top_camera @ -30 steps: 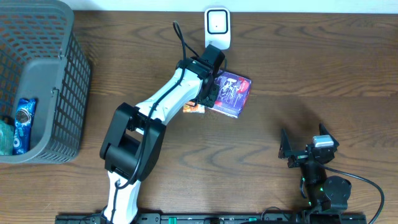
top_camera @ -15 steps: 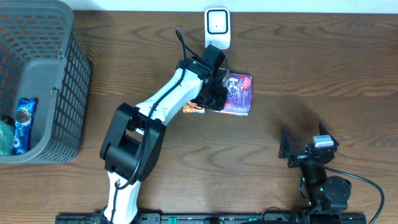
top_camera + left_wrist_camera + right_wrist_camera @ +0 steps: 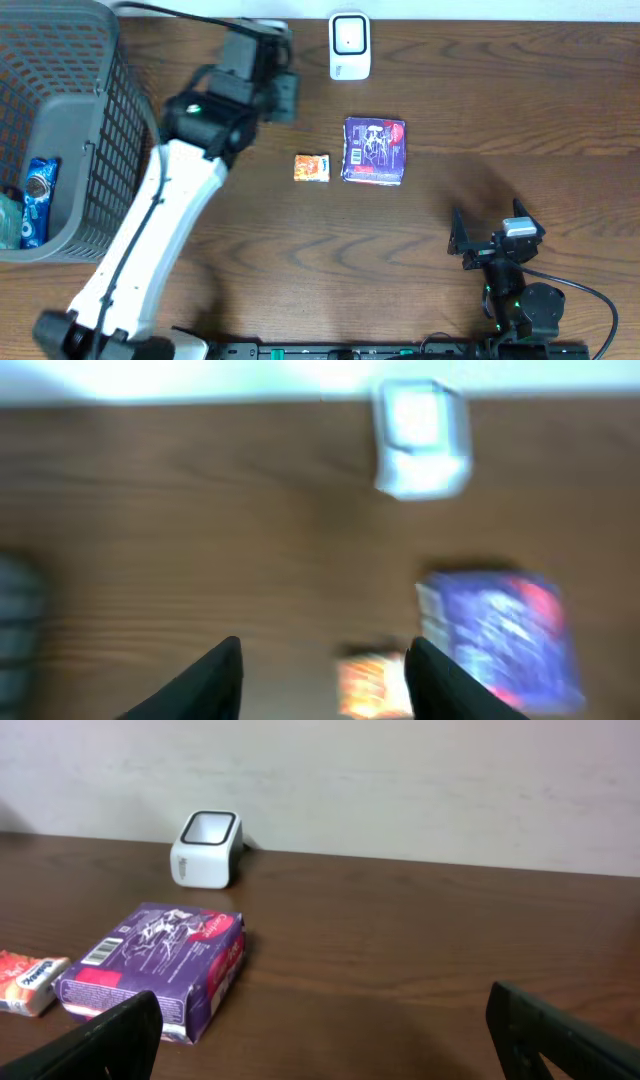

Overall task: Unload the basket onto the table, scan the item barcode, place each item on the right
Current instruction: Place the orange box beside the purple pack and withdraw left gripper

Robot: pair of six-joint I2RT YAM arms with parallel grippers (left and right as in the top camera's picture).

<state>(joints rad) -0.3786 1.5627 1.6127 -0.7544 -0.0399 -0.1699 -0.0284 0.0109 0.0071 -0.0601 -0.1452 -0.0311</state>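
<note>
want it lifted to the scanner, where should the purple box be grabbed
Probably from above, with fingers across the far and near edges of the purple box, on the half away from the orange packet. It lies flat with low sides, and its barcode strip runs along the packet side, so this grip leaves the strip uncovered and stays clear of the packet.

The left arm [image 3: 150,220] stretches diagonally from the near-left corner toward the far side. At its tip the left end effector [image 3: 283,95] points right, fingers [image 3: 215,680] parted. The right arm [image 3: 520,300] sits folded by its base, and the 2 fingers of the right end effector [image 3: 487,225] are spread wide.
</note>
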